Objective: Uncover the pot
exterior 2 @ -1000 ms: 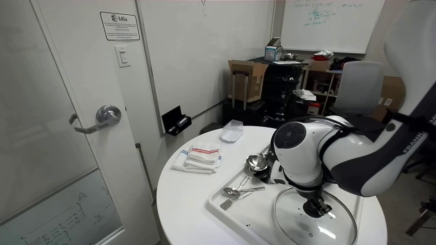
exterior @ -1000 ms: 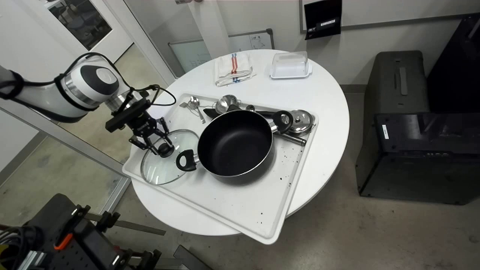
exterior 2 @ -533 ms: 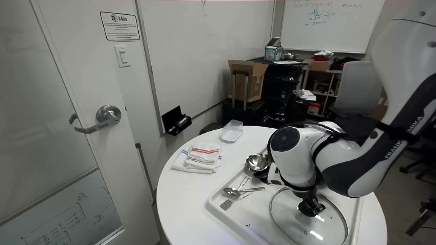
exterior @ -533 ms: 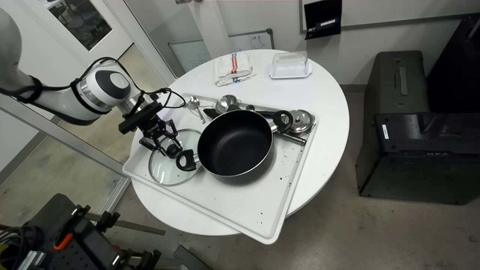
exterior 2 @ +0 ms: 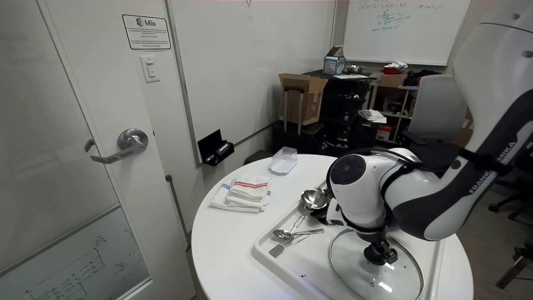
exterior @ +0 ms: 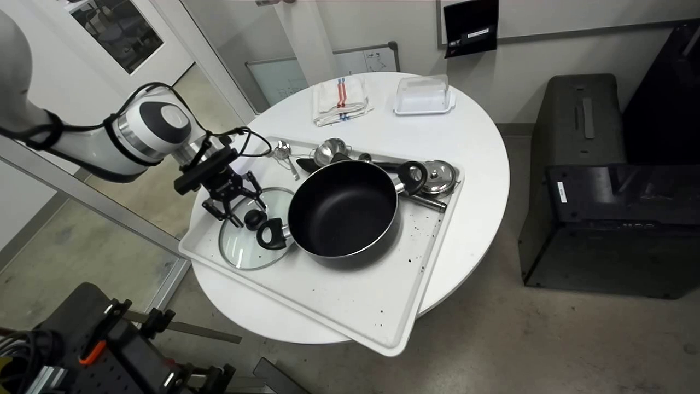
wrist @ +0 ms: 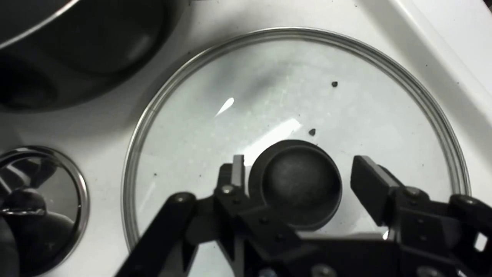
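The black pot [exterior: 344, 210] stands uncovered on the white tray [exterior: 350, 306], its dark interior showing. Part of its side shows in the wrist view [wrist: 96, 50]; the arm hides most of it in an exterior view. The glass lid [exterior: 240, 249] lies flat on the tray beside the pot, partly under the pot's side handle as seen there. The lid also shows in an exterior view [exterior 2: 362, 277] and the wrist view [wrist: 292, 69]. My gripper [wrist: 300, 173] is open around the lid's black knob [wrist: 301, 184], with a gap at each finger. It also shows in both exterior views [exterior: 251, 216] [exterior 2: 385, 253].
Metal utensils [exterior 2: 287, 235], a small metal bowl [exterior: 330, 150] and a small lidded metal pot [exterior: 437, 176] lie on the tray. Folded towels [exterior: 342, 101] and a clear-lidded dish [exterior: 424, 97] are on the round table [exterior: 476, 148]. The tray corner overhangs the table edge.
My gripper and the lid have moved together toward the pot over the last second. In the last half second the arm stays nearly still and the fingers have spread from the knob.
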{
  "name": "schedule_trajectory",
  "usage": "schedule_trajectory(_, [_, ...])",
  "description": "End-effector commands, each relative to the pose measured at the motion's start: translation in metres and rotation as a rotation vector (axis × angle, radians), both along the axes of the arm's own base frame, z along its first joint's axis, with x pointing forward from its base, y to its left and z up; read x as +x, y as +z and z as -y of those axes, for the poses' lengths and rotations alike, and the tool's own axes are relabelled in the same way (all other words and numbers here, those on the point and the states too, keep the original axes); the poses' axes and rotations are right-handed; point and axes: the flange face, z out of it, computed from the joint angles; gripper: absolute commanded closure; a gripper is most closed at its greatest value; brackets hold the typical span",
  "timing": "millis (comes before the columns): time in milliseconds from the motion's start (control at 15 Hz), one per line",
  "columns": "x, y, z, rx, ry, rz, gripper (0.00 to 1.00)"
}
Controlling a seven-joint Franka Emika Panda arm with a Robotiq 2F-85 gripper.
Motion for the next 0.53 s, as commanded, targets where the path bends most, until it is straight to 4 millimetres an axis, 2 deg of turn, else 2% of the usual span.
schedule_trajectory(0, [0.003,0.008,0.003,-0.005,0.028,-0.002,0.00])
schedule_trajectory(467, [-0.007,0.037,0.004,-0.011,0.024,0.001,0.00])
